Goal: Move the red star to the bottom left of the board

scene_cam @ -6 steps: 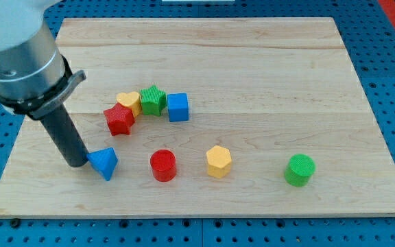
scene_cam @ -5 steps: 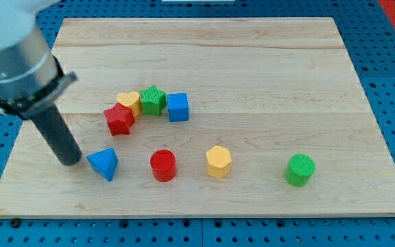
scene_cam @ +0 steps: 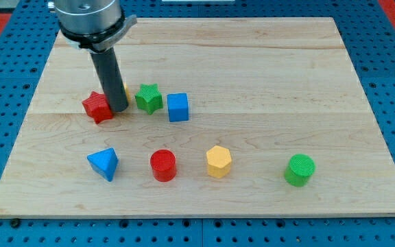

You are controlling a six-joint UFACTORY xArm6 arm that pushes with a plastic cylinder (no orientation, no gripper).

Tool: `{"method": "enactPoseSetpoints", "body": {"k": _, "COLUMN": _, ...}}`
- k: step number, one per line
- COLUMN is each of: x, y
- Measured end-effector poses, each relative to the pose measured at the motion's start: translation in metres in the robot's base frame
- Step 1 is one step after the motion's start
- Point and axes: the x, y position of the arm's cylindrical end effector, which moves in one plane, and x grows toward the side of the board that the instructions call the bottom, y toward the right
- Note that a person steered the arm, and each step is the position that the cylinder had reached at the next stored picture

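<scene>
Red star flat, no clear long axis, my tip touching its right side, no pincer visible

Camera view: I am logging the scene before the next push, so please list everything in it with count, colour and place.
board: 1, pale wood, fills most of the view
red star: 1, red, left of centre, touching my tip on its left
yellow block: 1, yellow, mostly hidden behind the rod, shape unclear
green star: 1, green, right of the rod
blue cube: 1, blue, right of the green star
blue triangle: 1, blue, lower left
red cylinder: 1, red, lower middle
yellow hexagon: 1, yellow, right of the red cylinder
green cylinder: 1, green, lower right
my tip: 1, dark rod end, between the red star and green star
</scene>
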Motion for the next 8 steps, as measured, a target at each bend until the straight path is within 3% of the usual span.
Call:
{"method": "enactPoseSetpoints", "body": {"k": 1, "x": 0.0, "y": -0.005}}
{"method": "enactPoseSetpoints", "body": {"k": 2, "x": -0.036, "y": -0.033}}
{"method": "enactPoseSetpoints", "body": {"k": 4, "x": 0.005, "y": -0.074}}
{"method": "enactPoseSetpoints", "body": {"k": 6, "x": 0.068, "y": -0.07}}
{"method": "enactPoseSetpoints", "body": {"k": 8, "x": 0.082, "y": -0.067}}
